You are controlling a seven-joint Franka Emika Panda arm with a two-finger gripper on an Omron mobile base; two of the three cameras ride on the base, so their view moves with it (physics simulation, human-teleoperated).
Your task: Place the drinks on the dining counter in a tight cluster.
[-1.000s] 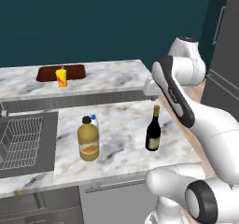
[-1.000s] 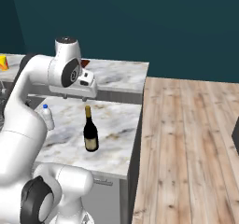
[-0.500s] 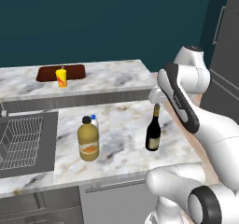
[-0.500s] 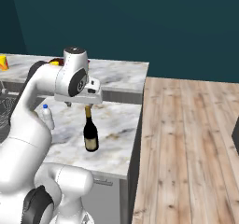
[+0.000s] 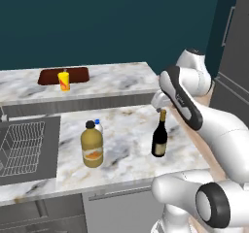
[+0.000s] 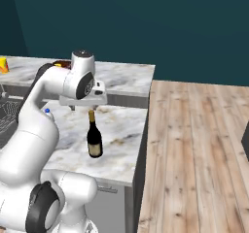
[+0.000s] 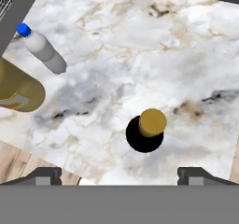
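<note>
Gripper (image 7: 119, 171) spread wide, holding nothing, hanging straight above the wine bottle (image 5: 159, 139). Bottle stands upright on the lower worktop (image 5: 126, 130), neck pointing up between the jaws. Dining counter (image 5: 116, 79) lies beyond the bottle.

Kitchen (sink (image 5: 26, 149), marble worktop (image 5: 131, 130)).

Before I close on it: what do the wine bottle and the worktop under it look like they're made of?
Wine bottle: dark, glossy, likely glass; its gold top looks like foil or metal. Worktop: polished marble look, white-grey with tan and dark veins.
</note>
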